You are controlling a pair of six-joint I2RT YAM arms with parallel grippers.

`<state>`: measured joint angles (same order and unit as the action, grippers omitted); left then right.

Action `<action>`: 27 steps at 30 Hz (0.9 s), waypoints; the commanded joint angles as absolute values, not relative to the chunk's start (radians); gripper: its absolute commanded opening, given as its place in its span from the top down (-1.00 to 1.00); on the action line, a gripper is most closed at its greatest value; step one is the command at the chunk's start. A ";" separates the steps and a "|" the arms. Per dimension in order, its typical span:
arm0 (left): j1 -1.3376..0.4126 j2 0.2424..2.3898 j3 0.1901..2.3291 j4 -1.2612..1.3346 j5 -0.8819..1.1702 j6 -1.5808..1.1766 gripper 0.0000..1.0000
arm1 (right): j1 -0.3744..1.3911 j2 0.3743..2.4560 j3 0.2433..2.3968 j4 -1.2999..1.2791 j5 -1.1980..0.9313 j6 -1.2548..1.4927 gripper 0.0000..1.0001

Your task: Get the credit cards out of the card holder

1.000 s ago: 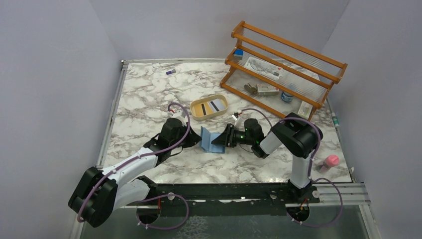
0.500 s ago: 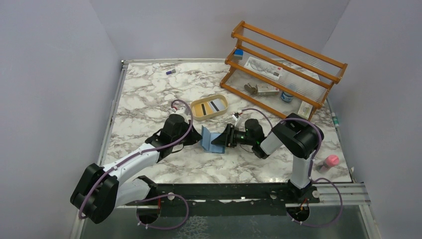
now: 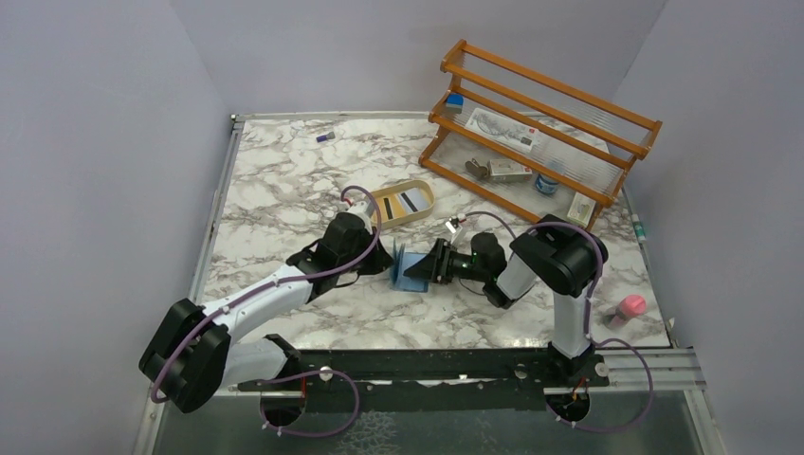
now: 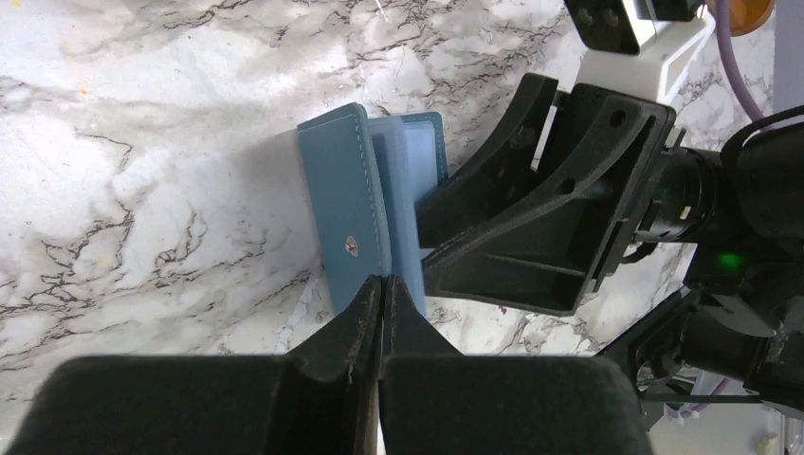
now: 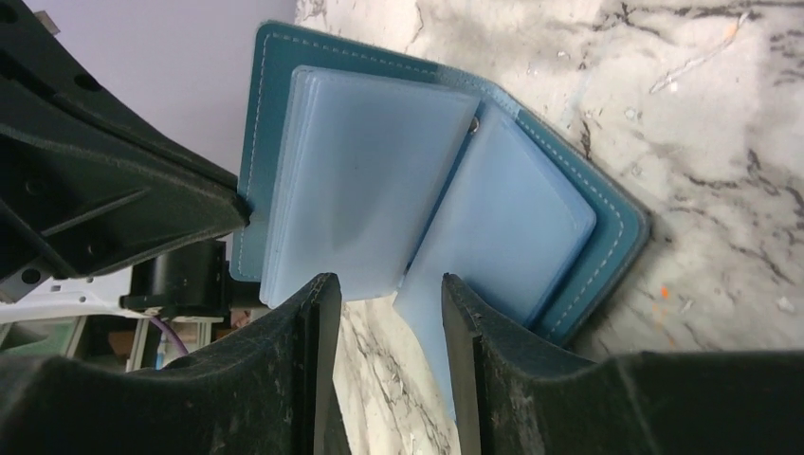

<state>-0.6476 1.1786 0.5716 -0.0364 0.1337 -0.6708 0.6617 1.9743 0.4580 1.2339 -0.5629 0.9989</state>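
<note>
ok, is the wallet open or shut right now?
Open, in a V. The wallet shows its pale blue sleeves spread apart; one cover stands up by the left hand, the other lies on the table.

Your top view: high behind arms, looking down. Wrist views: close, facing each other, sharing wallet just beyond fingers.

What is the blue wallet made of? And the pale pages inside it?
The card holder looks like teal leather or fake leather: it is matte, with stitching along its edge. The inner sleeves look like soft frosted plastic, smooth and slightly see-through.
</note>
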 commanded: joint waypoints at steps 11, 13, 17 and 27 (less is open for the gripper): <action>-0.669 1.197 0.615 -0.065 0.073 -0.653 1.00 | 0.629 2.059 0.374 1.290 -0.565 1.035 -0.01; -0.671 1.201 0.613 -0.062 0.075 -0.653 1.00 | 0.630 2.060 0.375 1.293 -0.566 1.037 -0.01; -0.671 1.206 0.603 -0.050 0.079 -0.656 1.00 | 0.630 2.059 0.373 1.299 -0.569 1.037 0.00; -0.671 1.227 0.566 -0.008 0.094 -0.673 1.00 | 0.629 2.045 0.486 1.158 -0.608 0.989 -0.01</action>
<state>-0.6643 1.2095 0.5900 -0.0349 0.0967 -0.6689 0.6334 2.0132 0.4480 1.3167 -0.5964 1.0424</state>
